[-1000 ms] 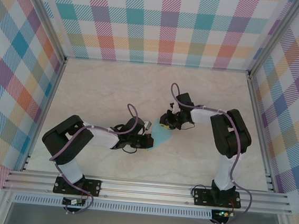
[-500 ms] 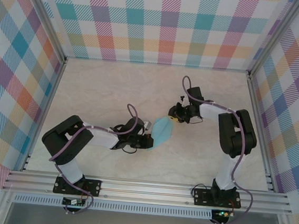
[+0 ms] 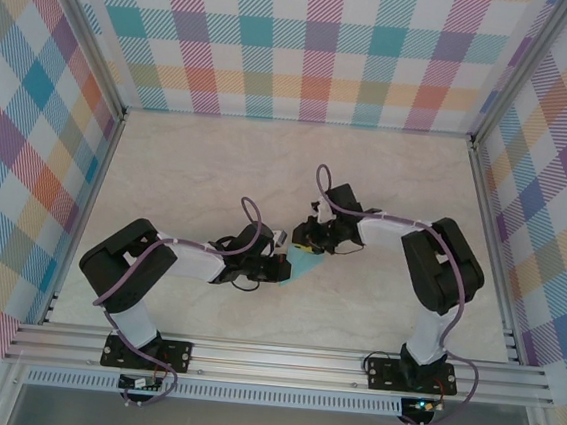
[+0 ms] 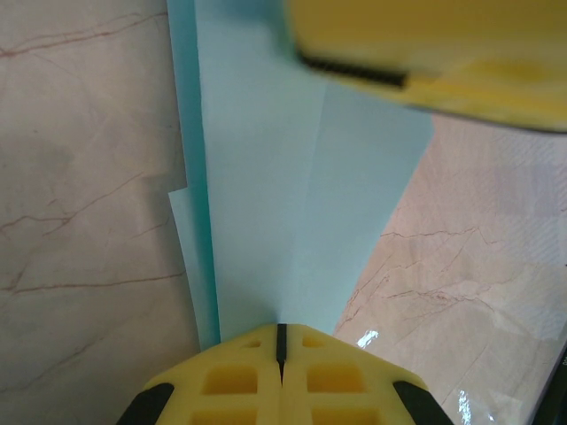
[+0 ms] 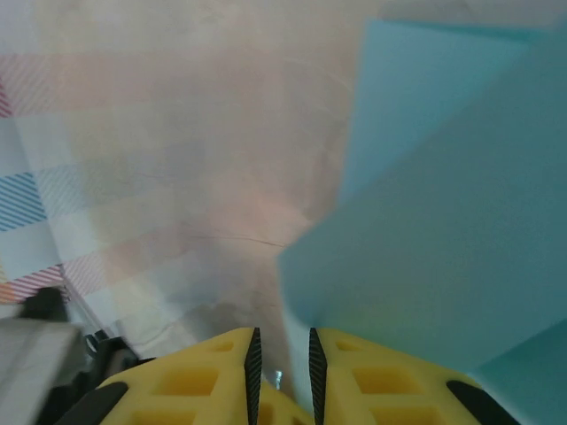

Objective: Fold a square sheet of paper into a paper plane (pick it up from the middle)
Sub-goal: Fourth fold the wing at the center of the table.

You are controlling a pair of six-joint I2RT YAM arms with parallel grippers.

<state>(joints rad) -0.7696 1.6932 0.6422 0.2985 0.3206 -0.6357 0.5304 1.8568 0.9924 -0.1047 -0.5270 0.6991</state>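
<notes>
Here, the left tool [image 3: 282, 267], shut, anchors the paper [image 3: 304, 266] at 9 o'clock; the right tool [image 3: 305, 245], nearly closed, hovers over its 12 o'clock edge, likely for folding.

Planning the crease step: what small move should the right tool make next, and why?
Probably lower the right tool to press the light blue folded paper sheet flat onto the pale marbled table. The left tool is shut on one end; the right tool sits at the other, jaws slightly apart.

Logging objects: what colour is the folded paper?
The paper is plain light blue, clearest in the left wrist view.
</notes>
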